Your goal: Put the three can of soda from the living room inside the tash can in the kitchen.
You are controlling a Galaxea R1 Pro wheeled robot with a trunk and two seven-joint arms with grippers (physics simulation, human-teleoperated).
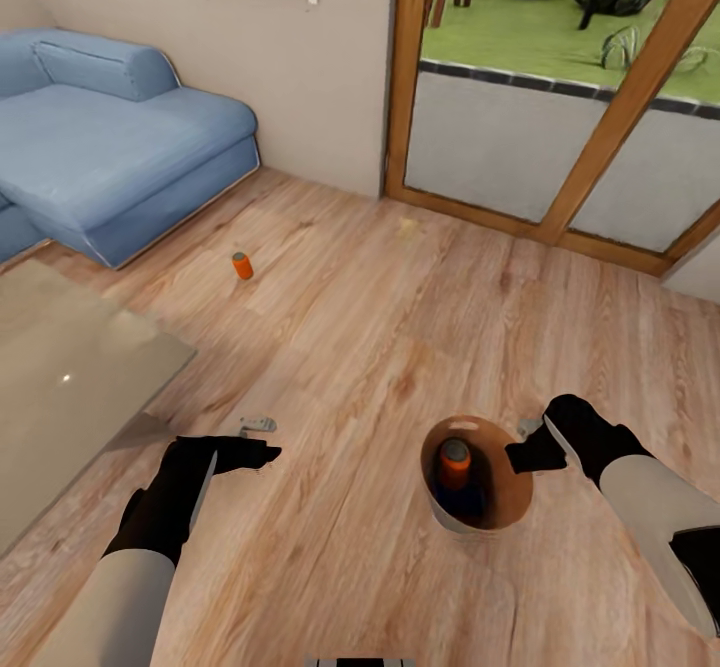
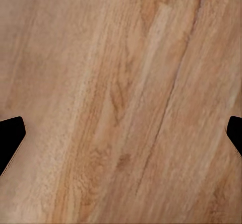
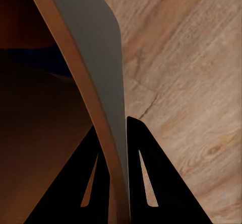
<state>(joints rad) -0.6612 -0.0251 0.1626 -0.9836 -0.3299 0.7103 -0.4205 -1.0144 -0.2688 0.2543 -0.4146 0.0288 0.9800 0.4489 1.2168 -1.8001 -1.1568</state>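
One bright orange soda can [image 1: 242,265] stands upright on the wood floor, a short way in front of the sofa. My right gripper [image 1: 524,453] is shut on the rim of the trash can [image 1: 505,507], which is lifted off the floor; the two fingers [image 3: 143,173] clamp its grey wall [image 3: 96,53] from inside and outside. Inside the can sits a second orange soda can [image 1: 455,462], with a dark blue shape [image 3: 43,58] beside it. My left gripper [image 1: 262,455] hangs open over bare floor, its fingertips [image 2: 12,133] far apart and holding nothing.
This is the living room. A blue corner sofa [image 1: 110,147] fills the far left, and a low grey table [image 1: 70,377] stands at the left beside my left arm. Wood-framed glass doors [image 1: 600,117] close the far right. Open wood floor [image 1: 380,327] lies between.
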